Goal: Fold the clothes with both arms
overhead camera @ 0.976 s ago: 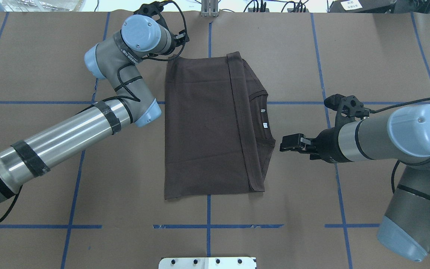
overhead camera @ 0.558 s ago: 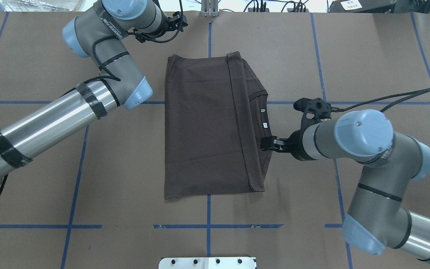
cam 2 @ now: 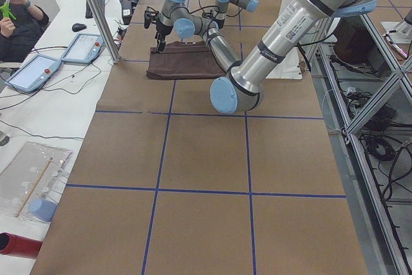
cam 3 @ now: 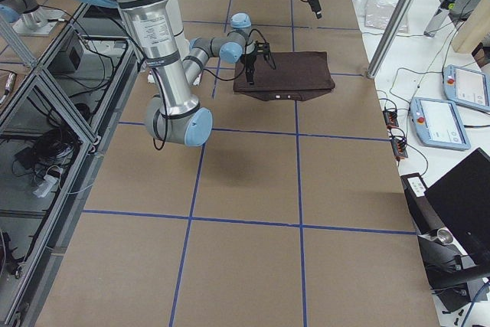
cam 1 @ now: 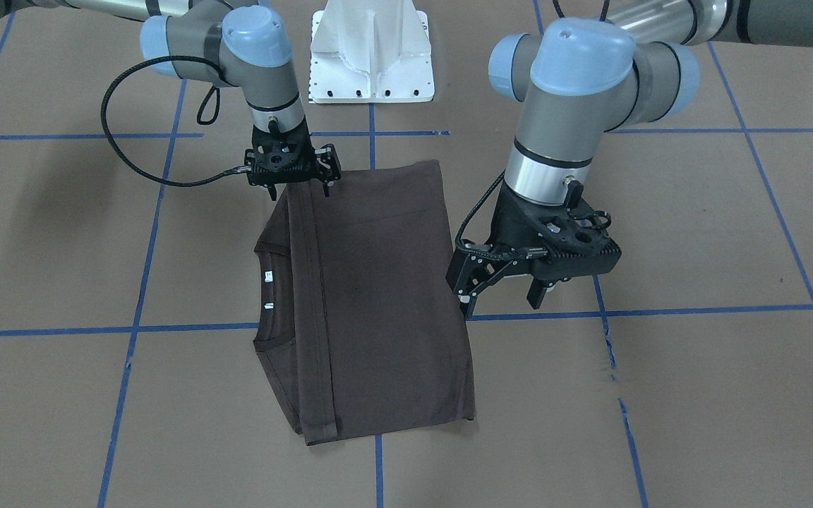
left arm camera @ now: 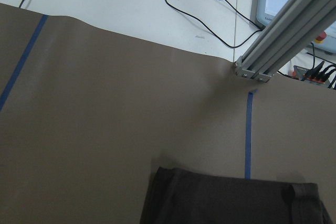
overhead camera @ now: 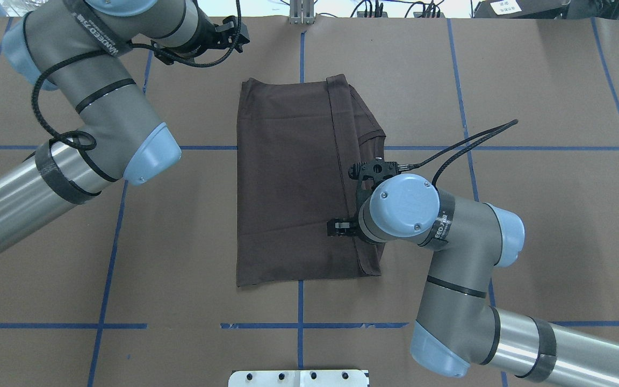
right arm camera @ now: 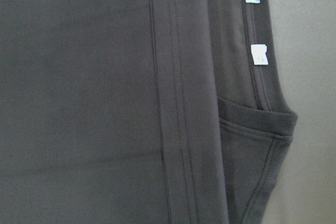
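The dark brown T-shirt (overhead camera: 288,183) lies flat on the brown table, folded into a tall rectangle. Its collar and white labels (cam 1: 269,275) are on my right side. My right gripper (cam 1: 298,189) points straight down over the doubled hem strip near the robot-side end, open and holding nothing. The right wrist view shows close cloth (right arm camera: 105,103), labels and some bare table. My left gripper (cam 1: 502,296) hangs open and empty, raised well above the table beside the shirt's plain long edge. The left wrist view looks down on the shirt's far corner (left arm camera: 226,203).
Blue tape lines (overhead camera: 299,325) divide the table into a grid. The white pedestal base (cam 1: 371,56) stands at the robot side. An aluminium post (left arm camera: 283,35) rises at the far edge, with tablets (cam 2: 35,72) and a seated person (cam 2: 19,20) beyond it.
My right arm swung in from the right of the shirt and now stands over its folded hem strip. My left arm rose and drew back from the shirt's far left corner.
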Controlling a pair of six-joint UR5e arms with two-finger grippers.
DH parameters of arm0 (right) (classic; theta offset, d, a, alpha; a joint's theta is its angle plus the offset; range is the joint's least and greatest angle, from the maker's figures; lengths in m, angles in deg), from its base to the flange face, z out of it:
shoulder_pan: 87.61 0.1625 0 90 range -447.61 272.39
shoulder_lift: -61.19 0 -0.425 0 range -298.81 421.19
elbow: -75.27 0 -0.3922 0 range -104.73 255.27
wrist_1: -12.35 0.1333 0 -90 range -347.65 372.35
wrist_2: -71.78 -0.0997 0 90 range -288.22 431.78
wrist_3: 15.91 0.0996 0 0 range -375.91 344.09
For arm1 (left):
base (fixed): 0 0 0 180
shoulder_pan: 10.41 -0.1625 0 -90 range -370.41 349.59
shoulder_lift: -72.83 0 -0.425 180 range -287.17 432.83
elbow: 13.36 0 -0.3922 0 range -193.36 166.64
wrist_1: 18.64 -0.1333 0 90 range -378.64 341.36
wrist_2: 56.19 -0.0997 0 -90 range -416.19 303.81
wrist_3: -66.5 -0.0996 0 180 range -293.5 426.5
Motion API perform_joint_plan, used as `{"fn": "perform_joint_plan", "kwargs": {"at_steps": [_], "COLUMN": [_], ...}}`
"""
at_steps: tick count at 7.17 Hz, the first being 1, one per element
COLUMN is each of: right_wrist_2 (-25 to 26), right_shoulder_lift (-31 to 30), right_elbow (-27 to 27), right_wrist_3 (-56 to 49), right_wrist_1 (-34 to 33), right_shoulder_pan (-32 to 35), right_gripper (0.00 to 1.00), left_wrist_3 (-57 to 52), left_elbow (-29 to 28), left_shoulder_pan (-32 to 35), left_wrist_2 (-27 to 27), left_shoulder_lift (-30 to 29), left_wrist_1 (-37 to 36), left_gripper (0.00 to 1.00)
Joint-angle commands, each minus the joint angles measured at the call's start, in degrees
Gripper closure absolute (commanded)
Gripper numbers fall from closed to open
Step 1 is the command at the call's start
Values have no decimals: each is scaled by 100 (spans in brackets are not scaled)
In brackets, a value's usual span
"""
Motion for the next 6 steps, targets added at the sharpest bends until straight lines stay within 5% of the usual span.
{"fn": "perform_joint_plan", "kwargs": {"at_steps": [1, 6], "right_wrist_2": [-91, -435], "right_shoulder_lift": [19, 27], "right_elbow": [-161, -152], "right_wrist_3": [-753, -1107], "right_wrist_1": [-227, -897], "right_shoulder_pan": [-128, -129], "right_gripper": [0, 0], "left_wrist_3": [26, 9], "left_elbow": [157, 139], "left_shoulder_pan": [-44, -52], "left_wrist_2": [175, 166], "left_shoulder_lift": [112, 218], "left_wrist_1": [-92, -22], "left_gripper": [0, 0]}}
